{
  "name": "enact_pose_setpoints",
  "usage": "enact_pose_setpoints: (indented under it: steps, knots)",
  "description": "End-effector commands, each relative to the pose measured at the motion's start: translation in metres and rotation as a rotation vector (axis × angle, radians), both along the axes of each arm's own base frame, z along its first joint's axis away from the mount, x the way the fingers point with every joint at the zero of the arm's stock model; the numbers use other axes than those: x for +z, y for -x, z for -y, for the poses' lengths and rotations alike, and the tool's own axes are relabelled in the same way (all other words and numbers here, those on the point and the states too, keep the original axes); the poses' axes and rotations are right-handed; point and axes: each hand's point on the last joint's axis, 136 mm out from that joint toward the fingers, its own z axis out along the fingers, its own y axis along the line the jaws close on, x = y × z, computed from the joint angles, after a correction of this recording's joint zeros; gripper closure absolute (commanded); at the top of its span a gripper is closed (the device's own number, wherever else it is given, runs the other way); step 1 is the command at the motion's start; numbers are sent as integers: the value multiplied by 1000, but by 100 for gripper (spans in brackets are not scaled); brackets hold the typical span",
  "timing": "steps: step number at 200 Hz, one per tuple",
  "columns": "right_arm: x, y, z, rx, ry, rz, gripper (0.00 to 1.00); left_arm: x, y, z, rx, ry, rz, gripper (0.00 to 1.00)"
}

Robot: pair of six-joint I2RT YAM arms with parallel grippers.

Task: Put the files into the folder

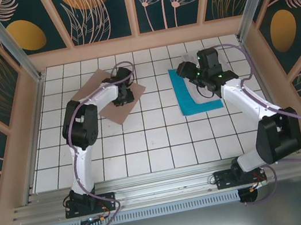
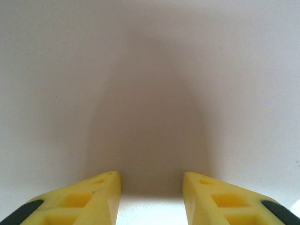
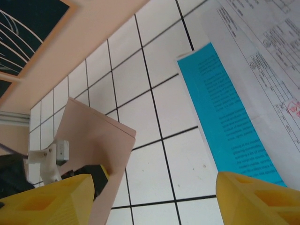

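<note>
left gripper [image 2: 151, 179] at folder [image 1: 117, 114] (files [image 1: 187, 101] well apart)

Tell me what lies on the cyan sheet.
A white printed sheet overlaps the cyan sheet, leaving a strip bare. The covered part, and how many white sheets lie there, cannot be seen.
</note>
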Motion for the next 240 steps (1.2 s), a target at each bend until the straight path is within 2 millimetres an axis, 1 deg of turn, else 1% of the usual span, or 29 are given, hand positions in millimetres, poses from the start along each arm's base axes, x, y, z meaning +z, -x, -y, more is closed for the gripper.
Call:
enact_pose_setpoints:
  steps: [1,32,47,57,65,76,89,99,107,116,129,150,155,157,159,177,192,208,223,240]
  knots:
    - [-17,6,-4,9,-20,-48,31,-45,78,16,-96,-31,-213,60]
    - [-30,10,-8,21,-25,-73,32,-35,115,46,-178,0,-200,60]
    - [-37,11,-11,31,-27,-88,32,-30,129,55,-212,-5,-193,60]
    - [-42,13,-14,40,-28,-102,32,-25,134,58,-224,-8,-182,59]
    - [-46,14,-19,52,-29,-110,33,-19,135,60,-227,-7,-166,58]
    - [-53,16,-25,68,-31,-126,33,-4,132,60,-215,5,-133,55]
    - [-61,18,-35,94,-35,-142,33,22,123,63,-195,22,-74,49]
    - [-65,19,-46,121,-42,-151,34,44,116,64,-170,43,-26,43]
    - [-69,20,-56,146,-49,-160,34,58,111,61,-142,57,-1,38]
    - [-73,21,-68,180,-58,-170,35,71,105,52,-94,80,20,34]
    - [-80,20,-86,226,-67,-189,36,82,97,27,11,123,22,28]
    - [-95,19,-111,287,-81,-218,37,81,88,-25,196,223,1,19]
    - [-98,18,-117,301,-83,-223,37,74,87,-38,234,240,-10,16]
    - [-99,18,-119,303,-85,-226,37,80,86,-41,244,261,4,16]
    - [-101,18,-121,309,-85,-230,37,81,84,-45,257,273,10,15]
    - [-110,12,-137,339,-102,-252,37,76,79,-73,345,347,8,13]
    - [-118,5,-148,350,-110,-267,38,67,77,-88,388,368,-3,13]
    - [-127,-4,-151,336,-103,-288,38,55,77,-96,423,394,-18,13]
    - [-135,-12,-154,323,-100,-305,39,46,77,-100,449,408,-23,13]
    - [-141,-20,-157,315,-96,-314,39,41,74,-99,456,427,-16,13]
